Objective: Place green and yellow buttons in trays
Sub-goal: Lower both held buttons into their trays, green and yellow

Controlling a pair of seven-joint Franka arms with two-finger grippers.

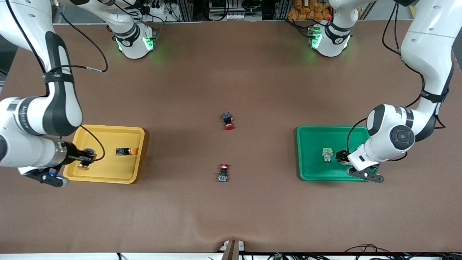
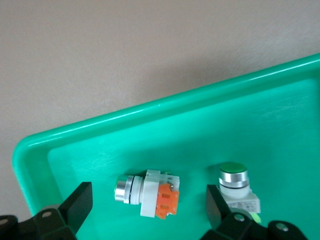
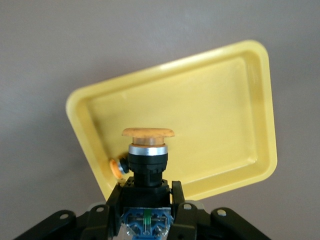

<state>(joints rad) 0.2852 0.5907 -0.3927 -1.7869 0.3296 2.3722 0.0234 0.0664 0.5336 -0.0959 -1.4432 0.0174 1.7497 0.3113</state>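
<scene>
My right gripper (image 1: 86, 158) is shut on a black-bodied switch with an orange-yellow cap (image 3: 147, 160) and holds it over the yellow tray (image 1: 108, 128), at the tray's end toward the right arm. A second black switch with an orange cap (image 1: 126, 151) lies in that tray; its cap peeks out in the right wrist view (image 3: 117, 168). My left gripper (image 2: 147, 202) is open low over the green tray (image 1: 312, 141). A whitish switch with an orange end (image 2: 150, 192) lies on the tray floor between its fingers, untouched. A whitish green-capped switch (image 1: 327, 154) lies beside it (image 2: 235, 182).
Two black switches with red caps lie on the brown table mat between the trays: one (image 1: 227, 121) farther from the front camera, one (image 1: 223, 172) nearer. The arm bases stand along the table's edge farthest from the front camera.
</scene>
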